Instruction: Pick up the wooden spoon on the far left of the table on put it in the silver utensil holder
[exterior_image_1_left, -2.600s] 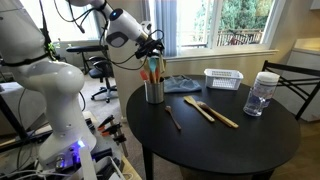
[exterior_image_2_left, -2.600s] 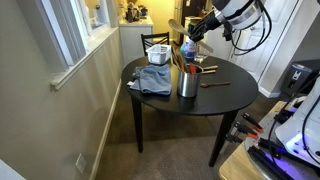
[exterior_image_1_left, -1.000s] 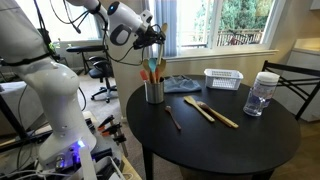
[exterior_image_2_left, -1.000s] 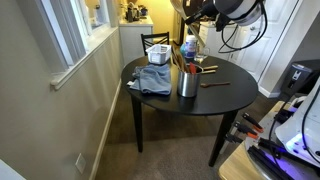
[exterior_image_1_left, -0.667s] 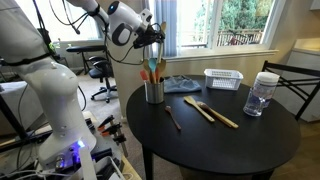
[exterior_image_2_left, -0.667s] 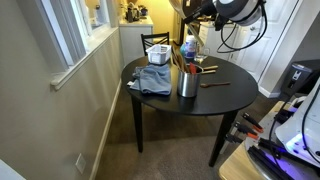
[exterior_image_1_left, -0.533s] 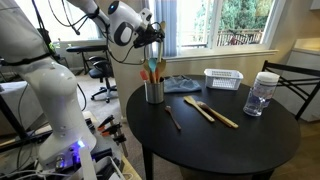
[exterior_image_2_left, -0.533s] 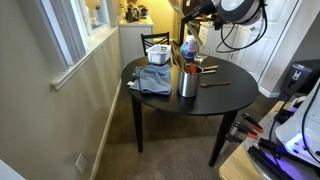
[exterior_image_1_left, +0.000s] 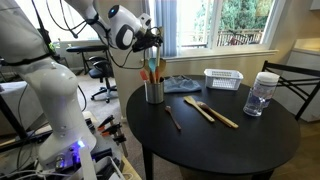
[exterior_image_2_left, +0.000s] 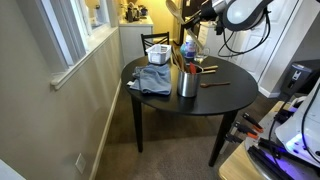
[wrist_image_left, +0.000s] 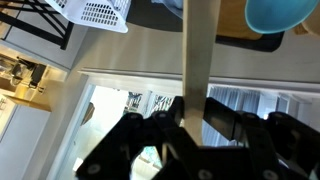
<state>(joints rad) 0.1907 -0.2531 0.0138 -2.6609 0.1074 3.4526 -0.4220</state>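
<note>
My gripper (exterior_image_1_left: 152, 38) hangs above the silver utensil holder (exterior_image_1_left: 154, 91), a shiny cylinder at the table's near-left edge with orange and teal utensils in it. In the wrist view the gripper (wrist_image_left: 196, 105) is shut on the pale handle of the wooden spoon (wrist_image_left: 196, 50), which runs straight up out of the jaws. The spoon's bowl is out of that view. In both exterior views the holder (exterior_image_2_left: 187, 82) stands below the gripper (exterior_image_2_left: 196, 16), and the spoon is clear of it.
Two wooden utensils (exterior_image_1_left: 210, 111) and a dark one (exterior_image_1_left: 172, 117) lie on the round black table (exterior_image_1_left: 230, 150). A white slatted basket (exterior_image_1_left: 223, 78), a clear jar (exterior_image_1_left: 260, 93) and a folded blue cloth (exterior_image_1_left: 180, 84) sit towards the back. A chair (exterior_image_1_left: 290, 80) stands beside the table.
The gripper has risen a little above the holder with the spoon still in it, and the wrist has tilted. Nothing on the table has moved.
</note>
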